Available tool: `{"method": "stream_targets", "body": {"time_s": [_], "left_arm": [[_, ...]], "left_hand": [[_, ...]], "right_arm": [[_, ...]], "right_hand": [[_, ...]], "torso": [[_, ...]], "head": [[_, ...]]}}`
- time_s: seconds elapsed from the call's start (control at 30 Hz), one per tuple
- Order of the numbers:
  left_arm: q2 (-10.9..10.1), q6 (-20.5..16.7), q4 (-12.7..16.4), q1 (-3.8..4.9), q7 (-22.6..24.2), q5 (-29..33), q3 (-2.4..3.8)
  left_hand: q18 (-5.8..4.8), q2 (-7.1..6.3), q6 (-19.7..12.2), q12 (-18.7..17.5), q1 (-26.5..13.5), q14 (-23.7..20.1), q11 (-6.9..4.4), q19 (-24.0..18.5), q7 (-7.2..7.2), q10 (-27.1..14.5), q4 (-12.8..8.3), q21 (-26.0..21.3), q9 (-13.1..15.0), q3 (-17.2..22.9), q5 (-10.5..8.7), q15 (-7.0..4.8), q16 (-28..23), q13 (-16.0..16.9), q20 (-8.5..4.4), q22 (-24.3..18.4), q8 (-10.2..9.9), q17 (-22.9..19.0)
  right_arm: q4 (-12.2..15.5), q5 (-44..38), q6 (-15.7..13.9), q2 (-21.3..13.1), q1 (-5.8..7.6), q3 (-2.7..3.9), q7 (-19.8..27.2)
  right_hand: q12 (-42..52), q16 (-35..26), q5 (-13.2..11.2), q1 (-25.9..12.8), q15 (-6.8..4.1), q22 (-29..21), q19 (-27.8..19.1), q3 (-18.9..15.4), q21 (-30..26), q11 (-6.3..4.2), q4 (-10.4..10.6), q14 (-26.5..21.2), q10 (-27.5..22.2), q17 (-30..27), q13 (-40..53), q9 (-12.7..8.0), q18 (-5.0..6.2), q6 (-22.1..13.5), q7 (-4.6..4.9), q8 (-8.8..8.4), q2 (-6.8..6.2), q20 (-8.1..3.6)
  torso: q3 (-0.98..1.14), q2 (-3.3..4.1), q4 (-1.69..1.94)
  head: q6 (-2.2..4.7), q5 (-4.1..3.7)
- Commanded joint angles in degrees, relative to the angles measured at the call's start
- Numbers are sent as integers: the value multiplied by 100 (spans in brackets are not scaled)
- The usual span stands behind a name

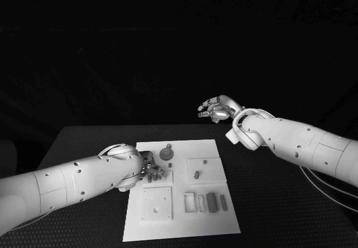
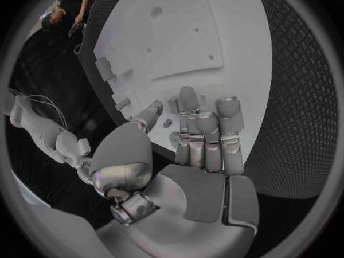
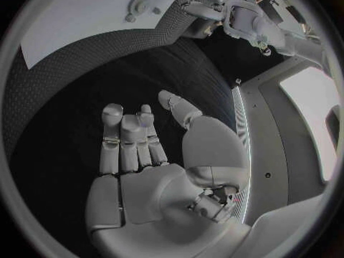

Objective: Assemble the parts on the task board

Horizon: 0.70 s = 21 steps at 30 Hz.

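— Where is your left hand?

— My left hand [image 1: 149,170] lies low over the left side of the board [image 1: 212,150], about halfway up it. In my left wrist view the fingers [image 2: 208,133] are curled side by side over the white plate, the thumb [image 2: 147,116] angled off beside them. A small part [image 2: 167,122] sits between thumb and fingers, but I cannot tell whether I am pinching it or whether it just lies on the board beneath.

— And the right?

— My right hand [image 1: 217,109] is raised beyond the far edge of the table [image 1: 89,139], well apart from the board. Its fingers [image 3: 125,137] are bent and loosely together, the thumb [image 3: 179,108] spread off; it has hold of nothing.

— How many parts do you count on the board?

— From the head view: one round piece with a tab [image 1: 166,153] near the far left. One small peg [image 1: 204,161] and one short upright block [image 1: 197,174] in the middle. Four bars near the front right: a pale outlined one [image 1: 189,201], another pale one [image 1: 200,203], and two darker ones [image 1: 212,201] [image 1: 223,202]. One raised square plate [image 1: 157,203] with a hole sits at the front left. Anything under my left hand I cannot count.

— One board?

— One board, lying flat in the middle of the black table.
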Motion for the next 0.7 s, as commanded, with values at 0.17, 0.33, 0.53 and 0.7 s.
{"method": "stream_targets", "body": {"time_s": [0.17, 0.33, 0.53, 0.7], "left_arm": [[-71, 14, 7, -1, 74, -21, 3], [-155, -62, 31, 2, 77, 212, 8], [-289, -118, 153, 50, 65, 379, 67], [-341, -110, 146, 162, 80, 724, 237]], "left_hand": [[249, 55, -46, 22, 3, 26, -4, -45, 3, -26, -28, 16, 4, -65, -1, -48, 21, -8, -1, 107, -43, -10], [251, 14, -60, 14, -15, 12, 0, -60, 7, -45, -38, 2, -1, -110, -1, -45, 15, -19, 1, 102, -60, -21], [267, -85, -168, 9, -38, -49, 29, -114, 50, -108, -6, -42, -31, -138, 1, -18, 3, -36, 2, 95, -143, -48], [285, -108, -278, 10, -24, -83, 58, -138, 91, -159, 22, -68, -65, -124, 2, 8, -5, -43, 9, 91, -224, -70]], "right_arm": [[-7, -45, 69, -3, -3, 4, 40], [-29, -45, 71, -5, -6, 4, 38], [-69, -57, 97, 1, -9, 3, 31], [-103, -58, 109, 7, -12, 3, 31]], "right_hand": [[36, 37, 25, -25, -10, 75, -14, -44, -30, -2, 3, -48, -56, -10, -10, -8, 229, -12, 46, -40, 36, -4], [37, 38, 25, -27, -9, 76, -14, -45, -30, -2, 5, -49, -57, -11, -12, -9, 229, -13, 46, -40, 35, -4], [42, 42, 28, -15, -9, 76, -14, -37, -30, -1, 1, -49, -58, -14, -18, -11, 229, -17, 47, -44, 45, -6], [44, 42, 27, -18, -9, 76, -14, -39, -29, -1, 2, -49, -58, -15, -20, -12, 229, -19, 47, -45, 42, -6]], "torso": [[0, -4, -1], [-1, -3, 2], [-4, -2, 0], [-4, -1, 4]], "head": [[12, 4], [23, 1], [29, -16], [49, -1]]}}
